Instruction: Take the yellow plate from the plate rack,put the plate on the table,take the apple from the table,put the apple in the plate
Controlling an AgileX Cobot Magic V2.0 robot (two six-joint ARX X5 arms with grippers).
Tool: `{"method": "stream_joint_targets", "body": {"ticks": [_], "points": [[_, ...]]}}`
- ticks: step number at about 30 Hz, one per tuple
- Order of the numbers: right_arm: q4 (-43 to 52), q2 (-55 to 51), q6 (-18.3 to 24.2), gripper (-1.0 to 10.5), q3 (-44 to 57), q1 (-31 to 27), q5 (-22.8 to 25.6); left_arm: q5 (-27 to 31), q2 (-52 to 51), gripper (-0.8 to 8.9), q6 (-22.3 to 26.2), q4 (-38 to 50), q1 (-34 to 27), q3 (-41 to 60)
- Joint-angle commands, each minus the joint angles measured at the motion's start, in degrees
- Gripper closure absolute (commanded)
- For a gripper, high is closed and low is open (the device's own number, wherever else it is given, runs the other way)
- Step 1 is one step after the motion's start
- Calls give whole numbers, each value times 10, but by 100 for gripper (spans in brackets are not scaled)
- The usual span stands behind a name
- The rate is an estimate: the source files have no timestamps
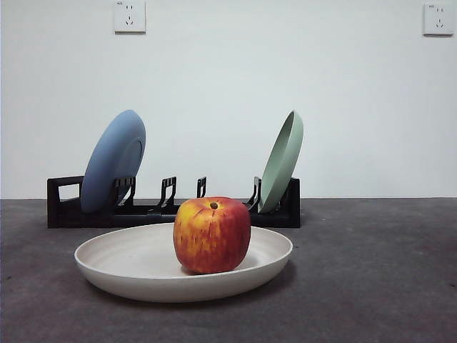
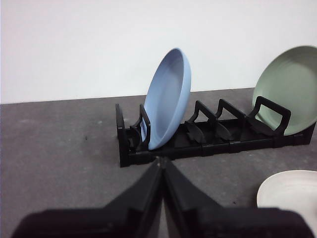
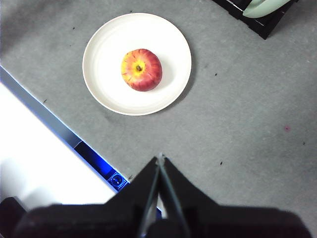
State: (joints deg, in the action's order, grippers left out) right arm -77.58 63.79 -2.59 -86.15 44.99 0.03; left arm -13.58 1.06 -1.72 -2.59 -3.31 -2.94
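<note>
Judged finished in its placing, so the step in hand amounts to keeping clear and leaving things undisturbed. Taking the plate rack as landmark and starting at its left end in the front view: a blue plate leaning in the slots there, empty dividers along the middle, a pale green plate leaning at the right end. Just in front of the rack's middle, flat on the table, the yellow plate, apart from the rack. Seated in the plate, a little right of its centre, the apple, stem dimple up, resting on the plate's floor and not touching the rim. Neither arm visible in the front view. Left gripper low and near the rack's blue-plate end, jaws pressed together, holding nothing, with only an edge of the yellow plate at the side of its wrist view. Right gripper high above the table, on the side of the yellow plate away from the rack, jaws likewise closed and empty, well apart from the apple. Best done now by lifting away straight and slowly, never sweeping low across the plate's rim: a round apple on a shallow plate would likely roll at a nudge. Likewise worth sparing: the leaning plates in the rack.
</note>
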Motion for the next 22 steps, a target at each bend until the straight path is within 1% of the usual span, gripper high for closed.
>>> {"method": "stream_joint_targets", "body": {"ticks": [1, 2, 7, 22], "points": [[-12, 2, -4, 946, 2, 0, 1, 1, -9, 816, -32, 4, -3, 19], [-12, 2, -4, 945, 2, 0, 1, 0, -9, 816, -37, 3, -3, 24], [-12, 2, -4, 945, 2, 0, 1, 0, -8, 816, -38, -67, -3, 25], [-12, 2, -4, 945, 2, 0, 3, -1, -4, 816, -40, -63, -3, 24]]}}
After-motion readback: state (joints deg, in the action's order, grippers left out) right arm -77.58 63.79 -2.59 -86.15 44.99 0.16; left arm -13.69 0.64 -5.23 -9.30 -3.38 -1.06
